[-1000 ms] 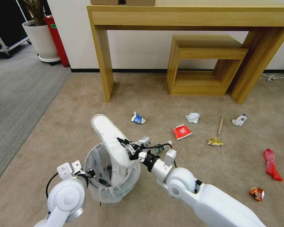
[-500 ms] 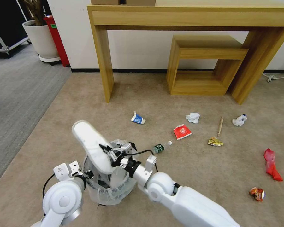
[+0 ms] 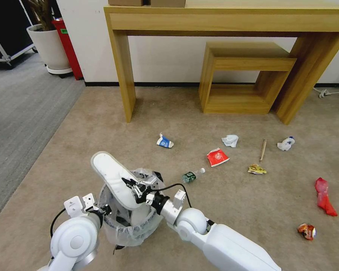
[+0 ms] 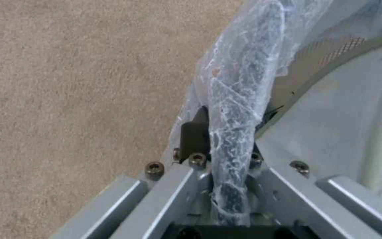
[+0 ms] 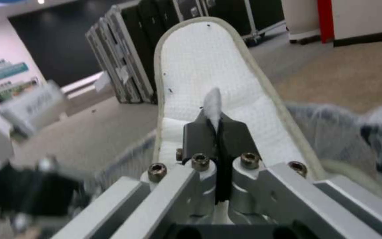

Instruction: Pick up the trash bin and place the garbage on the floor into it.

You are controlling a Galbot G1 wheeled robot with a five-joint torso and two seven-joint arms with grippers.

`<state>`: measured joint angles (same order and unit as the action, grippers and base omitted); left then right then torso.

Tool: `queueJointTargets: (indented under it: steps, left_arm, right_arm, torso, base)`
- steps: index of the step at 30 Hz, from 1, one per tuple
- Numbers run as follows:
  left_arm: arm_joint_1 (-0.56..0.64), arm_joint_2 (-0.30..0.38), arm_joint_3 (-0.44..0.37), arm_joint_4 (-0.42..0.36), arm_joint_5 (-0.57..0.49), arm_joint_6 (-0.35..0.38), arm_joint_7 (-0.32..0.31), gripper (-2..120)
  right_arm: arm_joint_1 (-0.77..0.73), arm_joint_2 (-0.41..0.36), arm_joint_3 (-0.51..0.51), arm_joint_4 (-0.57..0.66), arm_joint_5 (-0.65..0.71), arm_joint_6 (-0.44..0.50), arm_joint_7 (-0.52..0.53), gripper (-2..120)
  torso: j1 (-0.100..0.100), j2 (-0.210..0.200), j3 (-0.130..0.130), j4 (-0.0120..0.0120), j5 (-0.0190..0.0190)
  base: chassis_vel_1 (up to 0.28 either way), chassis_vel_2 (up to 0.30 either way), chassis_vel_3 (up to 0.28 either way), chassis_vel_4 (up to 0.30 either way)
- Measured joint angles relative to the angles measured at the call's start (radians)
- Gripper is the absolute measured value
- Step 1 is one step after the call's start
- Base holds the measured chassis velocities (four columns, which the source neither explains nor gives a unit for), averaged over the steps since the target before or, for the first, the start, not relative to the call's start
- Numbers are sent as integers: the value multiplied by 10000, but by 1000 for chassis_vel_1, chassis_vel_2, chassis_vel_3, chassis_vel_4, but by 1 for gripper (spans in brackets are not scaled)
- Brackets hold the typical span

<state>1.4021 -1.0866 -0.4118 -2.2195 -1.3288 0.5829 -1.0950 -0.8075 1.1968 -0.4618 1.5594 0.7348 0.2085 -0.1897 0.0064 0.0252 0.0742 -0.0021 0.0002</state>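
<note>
Wooden console table (image 3: 229,19): stands against the wall at the far side, with a smaller wooden shelf unit (image 3: 245,77) tucked under its right half.
Carpet (image 3: 101,124): beige, with litter scattered over its right part.
Right arm: reaches from the lower right toward the bin.
Trash bin (image 3: 130,222): small and round, lined with a translucent whitish bag, close in front of the robot at lower left.
White slipper (image 3: 115,178): tilted over the bin's mouth, toe end up and to the left, lower end inside the rim.
Right gripper (image 3: 136,187): jaws pressed together on a fold of the white slipper's fabric; in the right wrist view (image 5: 215,127) a tuft of white material sticks out between the closed black pads.
Left gripper (image 3: 106,207): at the bin's near-left rim; in the left wrist view (image 4: 224,139) the bag-wrapped rim runs between its jaws, which clamp it.
Red wrapper (image 3: 324,195): far right, well apart from the bin.
Red paper cup (image 3: 217,157): crushed, right of centre.
Blue-white carton (image 3: 164,142): beyond the bin, toward the table.
Clear bottle (image 3: 193,175): on its side, nearest litter to the bin.
Tissue wads (image 3: 230,140): one near the cup, another (image 3: 286,143) farther right.
Wooden stick (image 3: 262,149): between the two wads.
Yellow wrapper (image 3: 256,169): just below the stick.
Crumpled wrapper (image 3: 306,230): red-orange, lower right.
</note>
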Motion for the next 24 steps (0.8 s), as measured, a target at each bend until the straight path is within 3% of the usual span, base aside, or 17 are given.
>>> queueJointTargets:
  steps: [5, 7, 19, 24]
  left_arm:
    - [18, 9, 1, 17, 6, -7, 2, 0]
    - [38, -10, 8, 34, 38, -7, 2, 0]
    - [140, -27, 61, 46, 161, 3, 8, 0]
    - [246, -99, 9, 44, 338, 55, 85, 0]
  right_arm:
    - [-32, -252, -59, -86, -321, 107, -49, 0]
    - [-28, -403, -55, -81, -327, 144, -207, 6]
    - [258, -655, -24, 79, -240, 139, -337, 48]
    - [412, -1143, 217, 692, 273, -163, -240, 68]
  torso:
    - [0, 0, 0, 0, 0]
    - [0, 1, 0, 0, -1]
    - [0, 1, 0, 0, 1]
    - [0, 0, 0, -1, -2]
  base:
    - [0, 0, 0, 0]
    - [0, 0, 0, 0]
    - [0, 0, 0, 0]
    - [0, 0, 0, 0]
